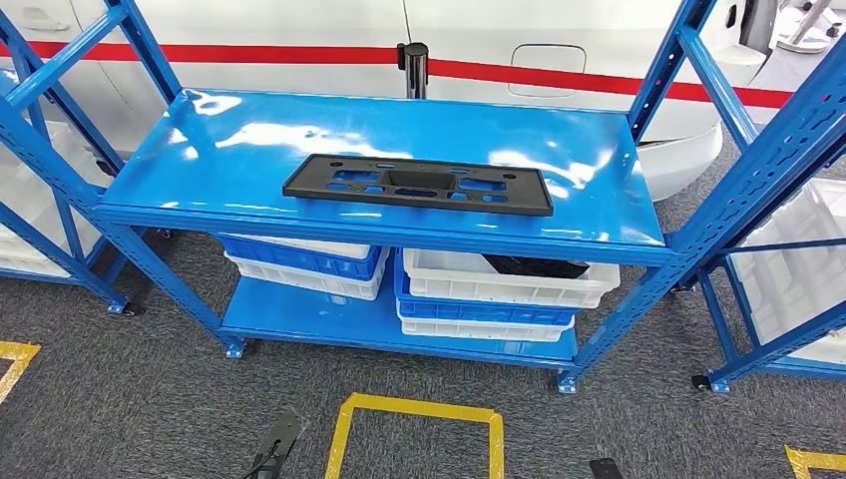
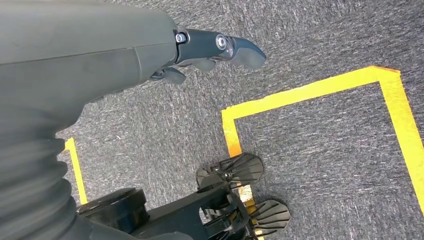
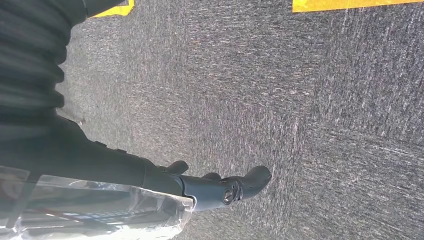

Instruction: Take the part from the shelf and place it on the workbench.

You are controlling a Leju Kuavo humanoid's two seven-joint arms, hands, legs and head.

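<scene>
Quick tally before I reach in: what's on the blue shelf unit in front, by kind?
Black part on the top shelf: 1
Blue crates on the bottom shelf: 2
White crates on the bottom shelf: 4
Total: 7
</scene>
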